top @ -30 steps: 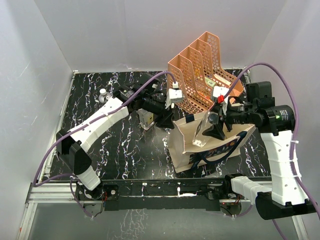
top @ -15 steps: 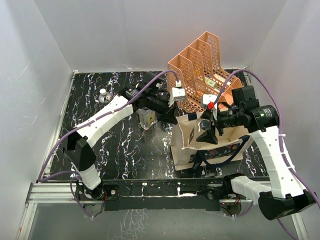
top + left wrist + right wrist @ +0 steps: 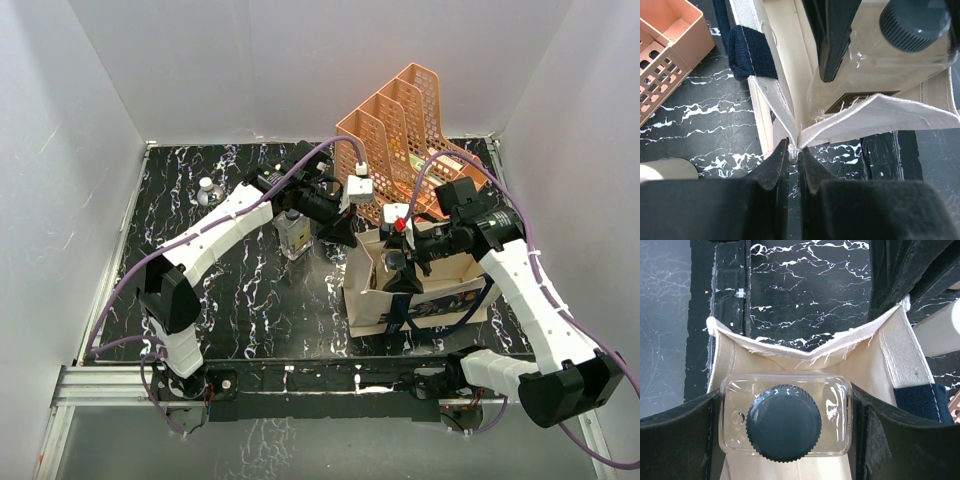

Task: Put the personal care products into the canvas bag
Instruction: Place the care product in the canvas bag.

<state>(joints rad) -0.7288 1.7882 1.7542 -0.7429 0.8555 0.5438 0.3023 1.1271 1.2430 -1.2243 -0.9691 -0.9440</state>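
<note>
Two pincers are engaged at the canvas bag, which stands upright on the black marbled surface just in front of the peach mesh organizer.

Left pincer: fingers drawn nearly together, with a fold of the bag's frayed rim pinched between the tips. The mouth is seen spread open from that corner. A navy handle is stitched to the bag wall just beyond.

Right pincer: clamped on a square clear glass bottle, one finger pressed against each opposite flat side. The bottle is held upright, dark cap uppermost, at the mouth of the bag. In the right wrist view cream fabric is seen around it on the far side. In the left wrist view its lower part is hidden behind the rim, so how far it sits inside cannot be told.

Left on the surface: a second square glass bottle, upright, just left of the left pincer, and a white-capped bottle, upright, near the far left corner, well apart from the bag.
</note>
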